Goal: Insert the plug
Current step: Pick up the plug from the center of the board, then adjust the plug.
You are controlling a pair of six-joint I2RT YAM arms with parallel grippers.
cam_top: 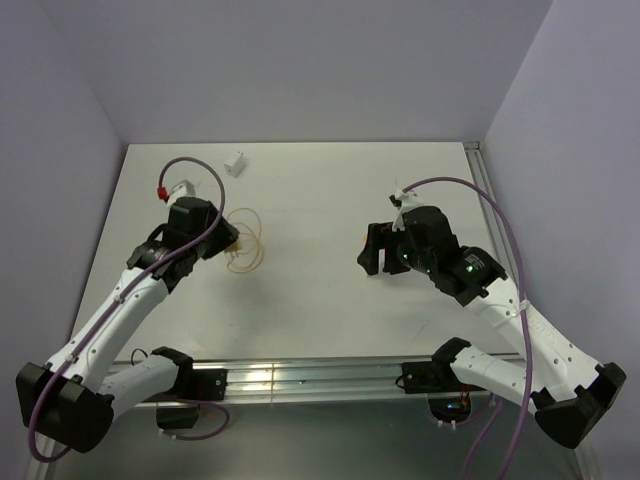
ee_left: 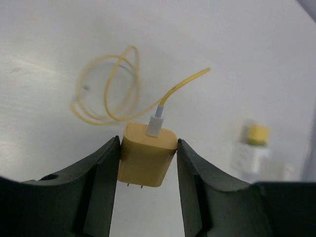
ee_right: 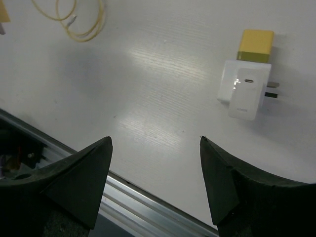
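Risk: yellow charger (ee_left: 146,158), pinched by my left gripper (ee_left: 148,143), could twist against its cable (ee_left: 190,78); right gripper (ee_right: 155,140) gapes empty.

The left arm (cam_top: 120,300) reaches far from the near left corner, the left gripper (ee_left: 147,142) pinching the plug (ee_left: 145,160) between both fingers. The right arm (cam_top: 510,310) bends in from the near right, the right gripper (ee_right: 154,142) spread wide, holding nothing.
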